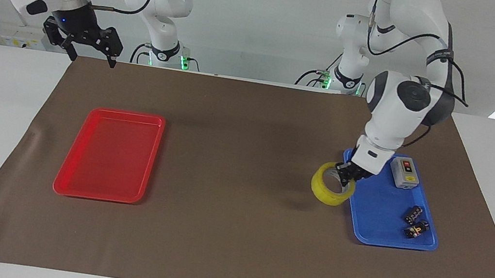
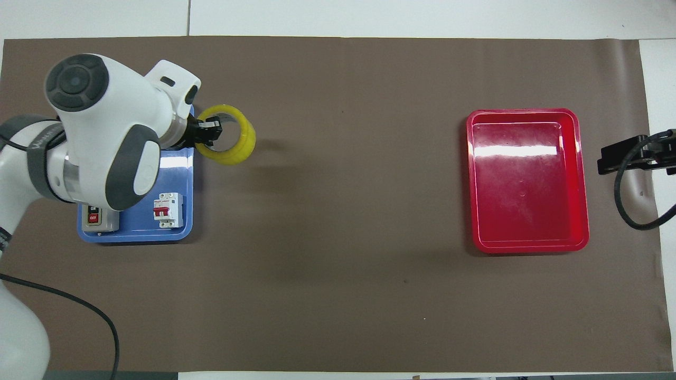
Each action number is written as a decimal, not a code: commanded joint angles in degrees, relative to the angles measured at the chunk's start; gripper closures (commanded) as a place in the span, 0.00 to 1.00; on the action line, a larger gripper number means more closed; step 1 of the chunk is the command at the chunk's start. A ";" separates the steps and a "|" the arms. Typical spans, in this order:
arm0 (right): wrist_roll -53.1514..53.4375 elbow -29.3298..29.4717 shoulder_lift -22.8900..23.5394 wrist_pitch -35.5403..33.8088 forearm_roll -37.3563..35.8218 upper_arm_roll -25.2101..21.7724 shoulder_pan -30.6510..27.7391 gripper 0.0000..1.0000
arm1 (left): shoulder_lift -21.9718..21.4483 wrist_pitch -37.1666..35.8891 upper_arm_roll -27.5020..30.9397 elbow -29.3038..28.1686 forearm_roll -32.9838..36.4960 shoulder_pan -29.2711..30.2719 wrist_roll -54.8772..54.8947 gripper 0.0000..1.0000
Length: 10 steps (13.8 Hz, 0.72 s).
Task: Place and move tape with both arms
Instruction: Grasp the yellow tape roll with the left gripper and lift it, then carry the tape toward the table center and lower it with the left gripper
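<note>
Left gripper clamped on the wall of the tape, one finger inside the ring and one outside. Makes sense for a hollow roll, since pinching the wall beats trying to span the whole thing. Tape held up off the surface and slightly tilted, hanging right over the edge of the blue tray where it meets the brown mat. Roughly 10 o'clock in the overhead view, with a shadow on the mat below it. Probably being carried out toward the middle so the other arm can reach it, but only guessing there.

Right gripper waiting with fingers apart, up over the mat's edge at the right arm's end, about 3 o'clock in the overhead view.

Containers:
- Blue tray at 9 o'clock overhead: grey switch box at its 7 o'clock corner, white breaker with a red lever at 5 o'clock, and a few small dark parts (too small to identify) showing in the facing view.
- Red tray at 3 o'clock overhead: nothing showing inside, likely the drop-off.
</note>
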 commanded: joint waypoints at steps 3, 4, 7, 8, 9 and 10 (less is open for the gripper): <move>0.17 -1.10 -0.74 1.04 0.22 0.41 -0.72 0.00 | 2.29 6.49 1.05 -2.33 0.34 -11.33 -12.62 1.00; 0.17 -1.10 -0.74 1.04 0.22 0.41 -0.81 0.00 | 3.00 6.67 0.97 -1.98 2.09 -12.92 -14.91 1.00; 0.17 -1.10 -0.74 1.04 0.22 0.41 -0.81 0.00 | 7.48 9.99 0.97 -1.27 8.16 -16.80 -24.92 1.00; 0.17 -1.10 -0.74 1.04 0.22 0.41 -0.81 0.00 | 8.19 10.27 0.97 -1.27 8.70 -17.50 -25.91 1.00; 0.17 -1.10 -0.74 1.04 0.22 0.41 -0.81 0.00 | 8.54 10.27 0.97 -1.45 8.70 -18.38 -26.00 1.00; 0.17 -1.10 -0.74 1.04 0.22 0.41 -0.72 0.00 | 8.89 10.27 0.88 -1.62 8.61 -18.73 -26.00 1.00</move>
